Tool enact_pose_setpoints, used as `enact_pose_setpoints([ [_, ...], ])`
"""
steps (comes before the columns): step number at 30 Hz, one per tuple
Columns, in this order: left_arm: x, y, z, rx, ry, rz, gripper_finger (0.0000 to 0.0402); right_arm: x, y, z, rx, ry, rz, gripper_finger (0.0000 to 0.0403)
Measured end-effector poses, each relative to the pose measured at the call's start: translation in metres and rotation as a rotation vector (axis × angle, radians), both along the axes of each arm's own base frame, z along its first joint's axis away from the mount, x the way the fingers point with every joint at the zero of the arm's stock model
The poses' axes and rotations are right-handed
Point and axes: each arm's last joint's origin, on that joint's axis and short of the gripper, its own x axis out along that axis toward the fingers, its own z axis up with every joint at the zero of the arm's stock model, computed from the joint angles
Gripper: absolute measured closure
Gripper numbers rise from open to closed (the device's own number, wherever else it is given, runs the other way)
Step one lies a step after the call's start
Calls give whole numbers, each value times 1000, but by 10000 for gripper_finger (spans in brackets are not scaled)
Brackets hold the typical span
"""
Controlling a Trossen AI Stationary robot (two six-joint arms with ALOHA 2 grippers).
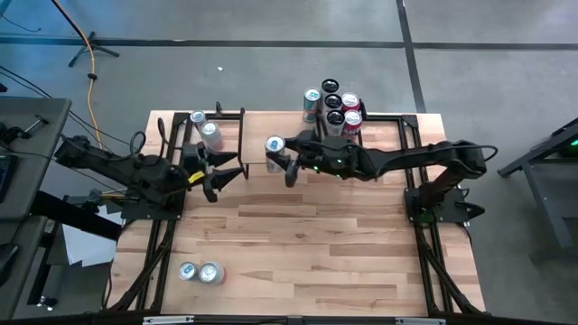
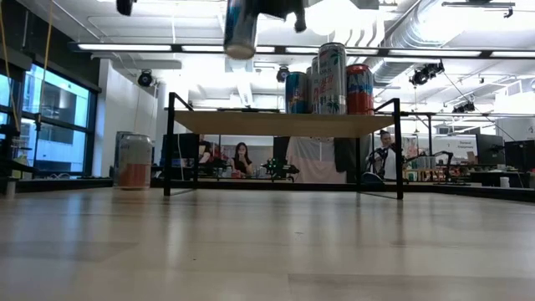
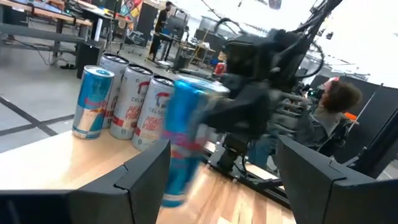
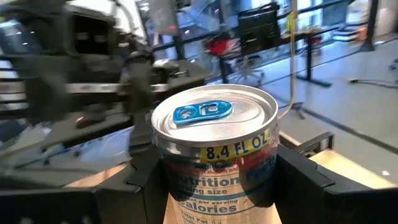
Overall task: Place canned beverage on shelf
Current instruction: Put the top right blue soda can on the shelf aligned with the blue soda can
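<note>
My right gripper is shut on a blue and silver beverage can with a blue tab. It holds the can in the air above the left part of the shelf, a light wood plank on thin black legs at the table's far side. In the low view the can hangs well above the plank. Several cans stand on the shelf's right half. My left gripper hovers left of the shelf, open and empty, pointing toward the held can. My right gripper pinches the can's side wall just under the top rim between its two fingers, one on each side. The fingers come level from the table's right side. The can stands upright in the hold, lifted clear of shelf and table.
Two cans stand on the table left of the shelf, one showing in the low view. Two more cans lie near the front left corner. The table's middle is bare wood. People sit in the room beyond the table.
</note>
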Motion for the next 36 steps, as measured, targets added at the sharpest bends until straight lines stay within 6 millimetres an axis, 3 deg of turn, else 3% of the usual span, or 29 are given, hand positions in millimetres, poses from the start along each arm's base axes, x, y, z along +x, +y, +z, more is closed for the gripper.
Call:
enact_pose_setpoints([
  [5, -4, -1, 5, 2, -32, 16, 155, 13, -18, -22, 0, 54, -70, 198],
  [18, -4, -1, 6, 3, -40, 30, 155, 14, -42, -30, -17, 88, -166, 198],
  [23, -4, -1, 6, 2, -40, 30, 155, 24, -44, -47, 6, 103, -227, 198],
  [31, -4, -1, 6, -8, -44, 30, 155, 30, -44, -57, -2, 99, -336, 198],
  [36, -4, -1, 6, -8, -44, 31, 155, 29, -45, -56, -23, 107, -337, 167],
])
